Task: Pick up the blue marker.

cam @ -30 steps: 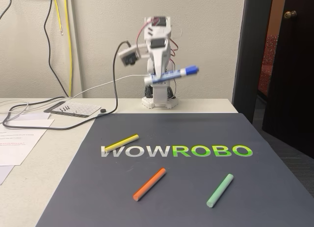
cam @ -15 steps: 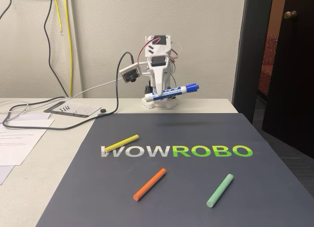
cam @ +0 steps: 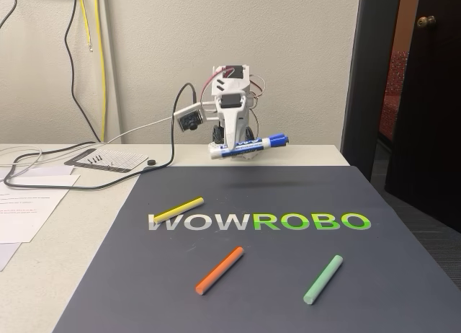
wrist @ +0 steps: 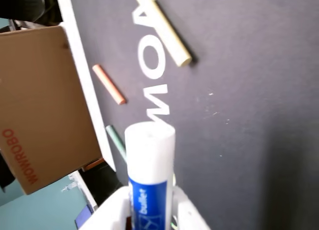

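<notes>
A: Entry, blue marker (cam: 248, 144). Where is it relative to the dark mat (cam: 259, 275)?

B: Off the surface, in the air over the mat's far edge, lying roughly level across the front of the white arm (cam: 232, 109). Blue cap points to the right in the fixed view and sits slightly higher than the white butt end on the left. A faint shadow falls on the mat under it.

A: Gripper (cam: 232, 143)?

B: Fingers pinched around the marker's barrel, near the middle and toward the butt end. In the wrist view the white gripper (wrist: 149, 215) frames the barrel on both sides at the bottom edge.

A: Appearance of the marker?

B: Thick white barrel, blue label band with white lettering, blue cap. In the wrist view the marker (wrist: 148, 170) runs up from the gripper: flat, round white butt end on top, blue label below it; I can read "bullet" on the label. Clearly fatter than the sticks.

A: Other items, placed against the mat?

B: All lying flat on it in the fixed view. Yellow stick (cam: 178, 209) at the left end of the printed WOWROBO lettering (cam: 259, 221), touching the first W. Orange stick (cam: 219, 269) nearer the camera than the lettering, left of centre. Green stick (cam: 323, 279) nearer too, right of centre. Left of the mat: papers (cam: 25, 203) and a black cable (cam: 86, 176) on the table.
</notes>
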You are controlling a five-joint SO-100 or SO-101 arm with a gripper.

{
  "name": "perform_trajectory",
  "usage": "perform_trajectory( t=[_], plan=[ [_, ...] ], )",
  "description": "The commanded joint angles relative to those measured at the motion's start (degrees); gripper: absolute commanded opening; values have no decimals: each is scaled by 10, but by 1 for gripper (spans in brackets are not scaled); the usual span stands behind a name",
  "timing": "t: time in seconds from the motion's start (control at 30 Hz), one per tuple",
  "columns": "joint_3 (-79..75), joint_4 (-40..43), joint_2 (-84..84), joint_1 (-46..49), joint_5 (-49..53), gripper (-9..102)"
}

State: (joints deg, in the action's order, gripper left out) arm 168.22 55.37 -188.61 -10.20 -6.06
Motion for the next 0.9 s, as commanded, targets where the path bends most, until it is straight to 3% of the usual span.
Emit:
perform_trajectory(
  t=[0.0, 0.87],
  plan=[
    [-2, -12, -33, -9, 11, 0],
    [3, -40, -33, -40, 6, 0]
  ],
)
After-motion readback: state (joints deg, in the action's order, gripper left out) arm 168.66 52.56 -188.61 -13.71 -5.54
